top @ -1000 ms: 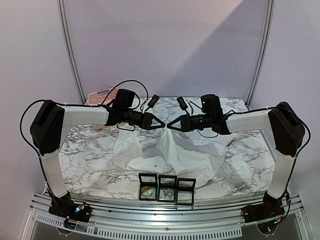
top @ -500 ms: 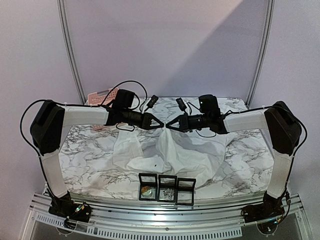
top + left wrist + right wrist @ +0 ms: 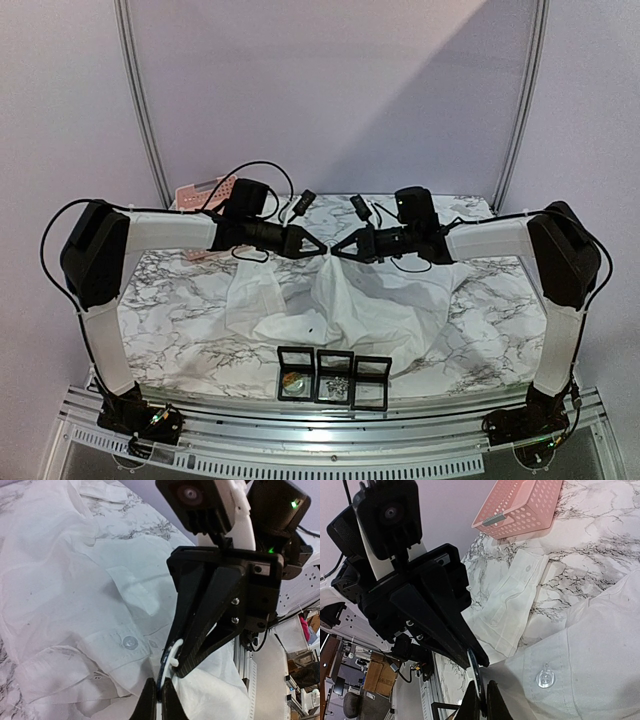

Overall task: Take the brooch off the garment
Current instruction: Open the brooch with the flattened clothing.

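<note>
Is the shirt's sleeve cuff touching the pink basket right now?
Apart. The right wrist view shows bare marble tabletop between the pink basket and the shirt's buttoned cuff.

Top view high, from near side; wrist views close, face each other, share garment (image 3: 60, 580) (image 3: 600, 645).

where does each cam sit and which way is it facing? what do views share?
Top external: fixed above and behind the bases, facing down and forward over the table; left arm and right arm show whole, left gripper and right gripper tip to tip at the peak of the garment.
Left wrist: on the left arm, looking past the left fingers at the right gripper and garment.
Right wrist: looking past the right fingers at the left gripper, pink basket beyond.
Shared: both wrist views show garment and opposite gripper.
</note>
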Tool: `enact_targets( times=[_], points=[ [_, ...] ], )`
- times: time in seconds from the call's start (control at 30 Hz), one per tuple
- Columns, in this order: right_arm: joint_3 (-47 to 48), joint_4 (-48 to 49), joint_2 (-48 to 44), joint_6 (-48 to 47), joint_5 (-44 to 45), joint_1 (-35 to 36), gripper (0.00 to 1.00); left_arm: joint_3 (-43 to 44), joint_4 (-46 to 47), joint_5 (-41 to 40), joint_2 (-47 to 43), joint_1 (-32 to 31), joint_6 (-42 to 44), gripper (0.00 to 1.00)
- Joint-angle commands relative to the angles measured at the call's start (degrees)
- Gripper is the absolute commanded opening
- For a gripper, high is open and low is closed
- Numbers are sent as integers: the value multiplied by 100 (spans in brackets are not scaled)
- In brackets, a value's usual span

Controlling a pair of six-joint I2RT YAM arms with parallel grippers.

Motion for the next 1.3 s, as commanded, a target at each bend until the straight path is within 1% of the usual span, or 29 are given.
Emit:
enact_targets(
  times=[0.0, 0.2, 0.3, 0.53, 0.7, 0.77, 0.83, 0.9, 0.97, 1.0, 1.1, 1.27],
  points=[
    [181, -971, 409, -62, 1436, -289, 3, 21, 333, 928, -100, -232, 75, 0],
    [191, -906, 468, -45, 1365, -285, 5, 22, 334, 928, -90, -232, 61, 0],
    [212, -904, 441, -96, 1351, -286, 7, 21, 334, 900, -86, -232, 47, 0],
    [385, -1132, 474, -207, 1461, -290, 10, 24, 343, 899, -108, -232, 34, 0],
    [355, -1010, 467, -251, 1292, -290, 13, 34, 338, 889, -77, -232, 6, 0],
    [313, -855, 414, -323, 1040, -290, 17, 43, 332, 826, -61, -211, -54, 0],
    [217, -550, 331, -433, 526, -286, 23, 55, 287, 734, -27, -175, -60, 0],
    [27, -156, 137, -497, 124, -287, 33, 72, 256, 705, -8, -131, -75, 0],
    [-139, 88, -129, -554, -85, -287, 43, 87, 230, 692, 6, -103, -70, 0],
    [-216, 178, -225, -591, -140, -288, 47, 91, 221, 692, 7, -98, -70, 0],
    [-485, 508, -594, -617, -207, -306, 56, 100, 194, 699, 20, -91, -58, 0],
    [-773, 744, -906, -592, -91, -328, 64, 109, 176, 726, 16, -91, -53, 0]
  ],
)
